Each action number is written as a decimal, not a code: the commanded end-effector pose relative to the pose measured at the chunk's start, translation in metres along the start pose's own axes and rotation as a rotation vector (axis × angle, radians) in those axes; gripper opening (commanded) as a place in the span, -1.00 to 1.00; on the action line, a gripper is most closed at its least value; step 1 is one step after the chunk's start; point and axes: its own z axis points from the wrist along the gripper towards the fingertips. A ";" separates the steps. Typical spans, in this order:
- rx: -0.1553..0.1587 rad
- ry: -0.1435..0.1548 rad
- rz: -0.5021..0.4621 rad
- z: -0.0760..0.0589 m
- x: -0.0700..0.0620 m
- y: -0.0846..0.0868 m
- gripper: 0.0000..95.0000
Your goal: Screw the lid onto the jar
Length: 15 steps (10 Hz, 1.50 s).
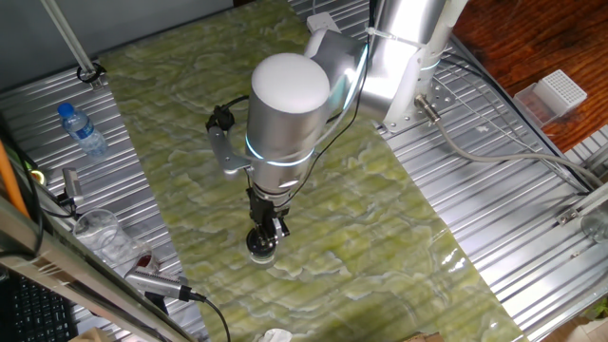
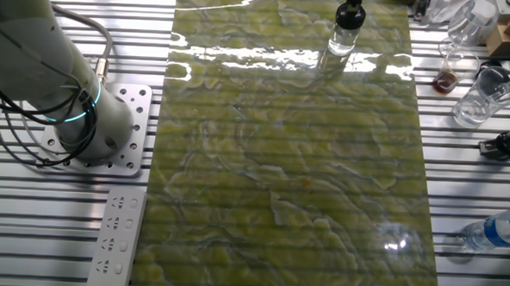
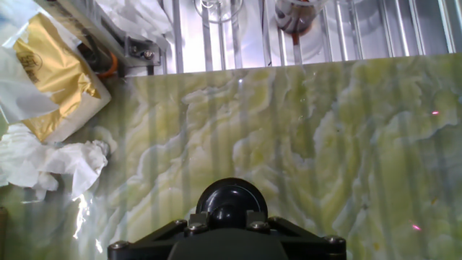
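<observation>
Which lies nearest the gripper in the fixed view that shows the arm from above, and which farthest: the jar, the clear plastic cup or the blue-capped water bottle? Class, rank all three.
1. The jar, held in the gripper, above the green mat.
2. The clear plastic cup, lying off the mat towards the picture's left.
3. The blue-capped water bottle, farther up the left side on the metal slats.

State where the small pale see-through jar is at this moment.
The small pale see-through jar is held upright above the green marbled mat, near its far edge in the other fixed view, in the gripper, with its black round lid on top.
</observation>
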 end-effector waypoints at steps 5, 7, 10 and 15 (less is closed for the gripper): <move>0.005 0.012 -0.020 0.002 0.000 0.000 0.20; 0.019 0.042 -0.034 0.000 -0.001 0.000 0.20; 0.033 0.078 -0.052 0.000 -0.001 0.000 -0.20; 0.042 0.111 -0.061 0.001 0.000 0.000 -0.60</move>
